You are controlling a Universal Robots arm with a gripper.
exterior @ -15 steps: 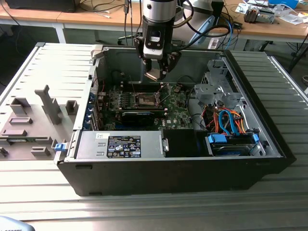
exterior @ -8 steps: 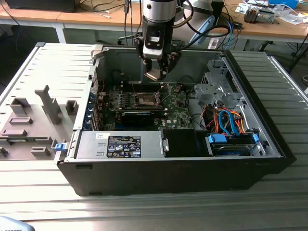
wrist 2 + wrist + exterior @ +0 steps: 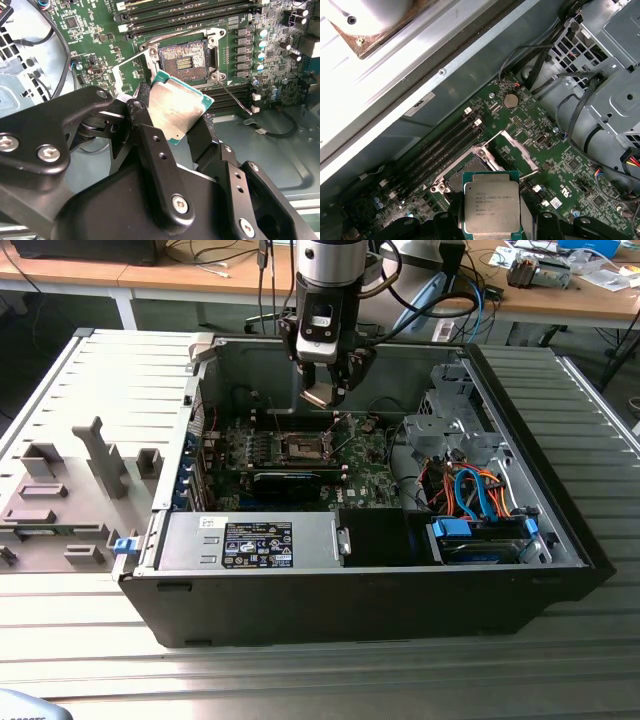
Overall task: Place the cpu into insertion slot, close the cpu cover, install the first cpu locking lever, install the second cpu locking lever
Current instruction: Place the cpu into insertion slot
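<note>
Exterior view puts the arm's black two-fingered gripper (image 3: 323, 388) above the open black computer case (image 3: 350, 610), jaws drawn narrow on the edges of the small flat square silver-topped cpu (image 3: 177, 112), which hangs tilted in the air. We see the square insertion slot (image 3: 184, 61), dark-centred and bare on the green motherboard (image 3: 100, 30), below the chip and apart from it, with the thin silvery cpu cover (image 3: 525, 150) swung up. We judge the first step in hand: seating calls for levelling the chip, squaring it to the socket and lowering gently.
</note>
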